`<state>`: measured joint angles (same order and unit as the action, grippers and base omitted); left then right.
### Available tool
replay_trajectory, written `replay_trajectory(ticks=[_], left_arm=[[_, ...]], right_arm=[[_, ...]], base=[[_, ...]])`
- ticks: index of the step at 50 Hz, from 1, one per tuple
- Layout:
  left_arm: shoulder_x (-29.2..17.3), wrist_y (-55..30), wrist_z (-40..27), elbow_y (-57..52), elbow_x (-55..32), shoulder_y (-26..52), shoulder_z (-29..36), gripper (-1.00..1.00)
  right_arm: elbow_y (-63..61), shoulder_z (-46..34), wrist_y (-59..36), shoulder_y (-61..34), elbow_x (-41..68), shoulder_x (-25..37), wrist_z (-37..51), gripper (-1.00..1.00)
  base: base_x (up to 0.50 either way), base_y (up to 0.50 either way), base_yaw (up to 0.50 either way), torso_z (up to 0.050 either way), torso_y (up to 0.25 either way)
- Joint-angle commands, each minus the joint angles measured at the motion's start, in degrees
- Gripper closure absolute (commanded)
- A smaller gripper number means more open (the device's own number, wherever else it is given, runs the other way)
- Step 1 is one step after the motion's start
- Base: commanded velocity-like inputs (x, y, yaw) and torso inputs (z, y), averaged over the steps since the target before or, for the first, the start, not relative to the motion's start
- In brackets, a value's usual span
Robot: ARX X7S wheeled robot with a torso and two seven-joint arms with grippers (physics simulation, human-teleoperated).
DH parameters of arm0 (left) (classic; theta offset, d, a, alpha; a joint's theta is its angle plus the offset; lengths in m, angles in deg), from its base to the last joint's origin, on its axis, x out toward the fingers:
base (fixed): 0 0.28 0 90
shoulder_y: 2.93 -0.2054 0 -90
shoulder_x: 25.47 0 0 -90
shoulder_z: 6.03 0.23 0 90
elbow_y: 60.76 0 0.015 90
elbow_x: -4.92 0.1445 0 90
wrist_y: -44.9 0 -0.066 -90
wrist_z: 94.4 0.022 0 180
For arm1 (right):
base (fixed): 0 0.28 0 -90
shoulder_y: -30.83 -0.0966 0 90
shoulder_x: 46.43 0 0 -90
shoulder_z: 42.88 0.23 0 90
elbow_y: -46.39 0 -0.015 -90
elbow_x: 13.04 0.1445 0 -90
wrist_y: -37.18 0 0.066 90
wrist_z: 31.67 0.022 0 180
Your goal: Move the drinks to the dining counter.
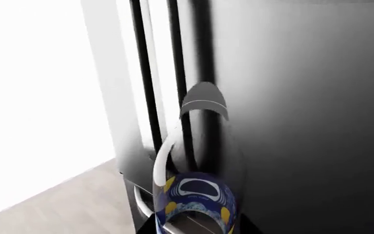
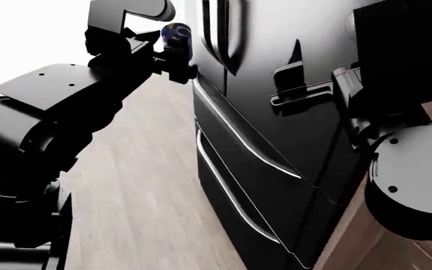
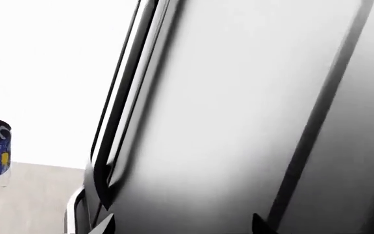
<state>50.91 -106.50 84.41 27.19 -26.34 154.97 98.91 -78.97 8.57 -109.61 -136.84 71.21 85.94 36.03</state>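
bright white glare washes out the wall left of the fridge (image 2: 276, 129) in all views. the fridge's glossy dark doors fade from pale sheen to black. the arms are near-silhouettes. renders sharp; head view tilted.

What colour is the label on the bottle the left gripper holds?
Blue with yellow patches on the bottle, clearest in the left wrist view.

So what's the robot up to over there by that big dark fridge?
The robot's left gripper is holding a clear bottle with a blue-and-yellow label up in the air, right beside the tall dark fridge. The right gripper hangs close to the fridge front and seems to carry nothing, though whether it is open is hard to tell. No counter shows in any view, so the bottle is not set down yet.
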Motion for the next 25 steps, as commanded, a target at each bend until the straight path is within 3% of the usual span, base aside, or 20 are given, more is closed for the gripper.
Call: replay_trajectory(ticks=[1, 25], left_arm=[[0.1, -2.9, -2.2, -4.5, -1.9, 1.0, -1.7, 1.00], [-1.3, -4.4, -3.3, -6.5, -3.2, 0.9, -2.7, 1.00]], right_arm=[[-3.0, 1.3, -1.3, -3.0, 7.1, 1.5, 5.7, -1.00], [-2.5, 0.7, -1.7, -4.9, 7.7, 0.9, 5.8, -1.00]], base=[[0.15, 0.30, 0.50, 0.000, 0.000], [0.12, 0.31, 0.49, 0.000, 0.002]])
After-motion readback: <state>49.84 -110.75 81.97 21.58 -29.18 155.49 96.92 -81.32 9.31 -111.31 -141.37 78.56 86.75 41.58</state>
